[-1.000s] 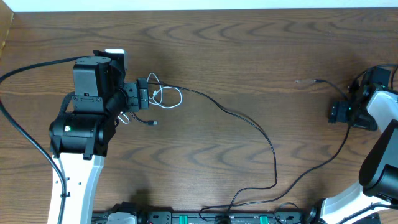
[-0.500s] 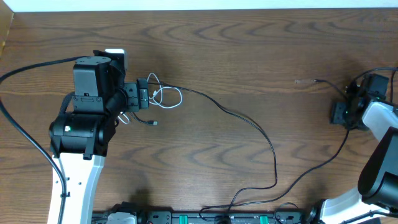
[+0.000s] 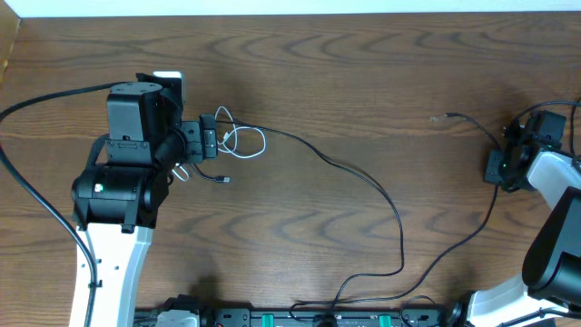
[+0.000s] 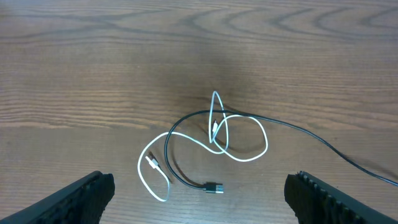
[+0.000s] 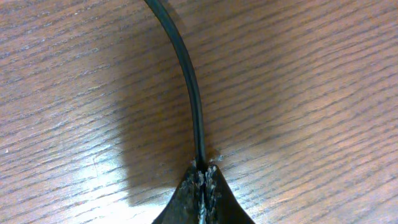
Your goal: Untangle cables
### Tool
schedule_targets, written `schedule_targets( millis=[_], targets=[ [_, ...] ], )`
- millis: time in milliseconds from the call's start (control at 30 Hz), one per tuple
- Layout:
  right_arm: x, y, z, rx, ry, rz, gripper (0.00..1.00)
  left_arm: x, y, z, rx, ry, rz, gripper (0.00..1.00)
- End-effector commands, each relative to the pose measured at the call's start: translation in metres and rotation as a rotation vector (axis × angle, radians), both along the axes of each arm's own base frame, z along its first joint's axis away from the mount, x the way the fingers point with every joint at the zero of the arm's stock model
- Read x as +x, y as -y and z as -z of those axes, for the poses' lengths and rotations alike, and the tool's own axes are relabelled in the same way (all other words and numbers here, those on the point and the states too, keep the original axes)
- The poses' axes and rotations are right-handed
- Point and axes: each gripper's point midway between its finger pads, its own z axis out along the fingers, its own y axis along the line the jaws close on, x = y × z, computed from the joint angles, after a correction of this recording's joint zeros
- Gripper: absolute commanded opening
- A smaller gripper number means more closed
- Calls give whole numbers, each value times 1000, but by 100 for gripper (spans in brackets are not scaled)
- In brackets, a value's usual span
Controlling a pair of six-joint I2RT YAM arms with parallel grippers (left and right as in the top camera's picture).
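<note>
Right gripper [image 5: 202, 180] jaws clenched on long thin black cord [image 3: 363, 177] near worktop's right edge; left gripper [image 4: 199, 205] jaws released above its tangle with short white looped cord [image 4: 245, 159], left side of brown wooden worktop [image 3: 363, 73]. The 2 cords look light, limp, slippery; grasp near free ends

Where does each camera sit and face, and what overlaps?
Overhead: above the table, straight down; left pincer and right pincer show.
Left wrist: on left arm, angled down at white cable tangled with black cable; open fingertips show.
Right wrist: close over table; shut fingers pinch black cable.
Shared: overhead and left wrist see the tangle.
</note>
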Motion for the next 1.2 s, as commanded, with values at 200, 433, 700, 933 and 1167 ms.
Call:
schedule_targets(
  millis=[200, 433, 700, 933, 1167],
  targets=[
    [-29, -12, -5, 67, -74, 77, 1, 1, 0, -4, 2, 9, 5, 92],
    [-18, 20, -90, -57, 171, 152, 1, 1, 0, -4, 2, 9, 5, 92],
    [-62, 121, -181, -315, 439, 491, 1, 1, 0, -4, 2, 9, 5, 92],
    [-110, 192, -212, -437, 575, 743, 1, 1, 0, -4, 2, 9, 5, 92],
    [-147, 238, -215, -569, 536, 775, 1, 1, 0, -4, 2, 9, 5, 92]
  ],
)
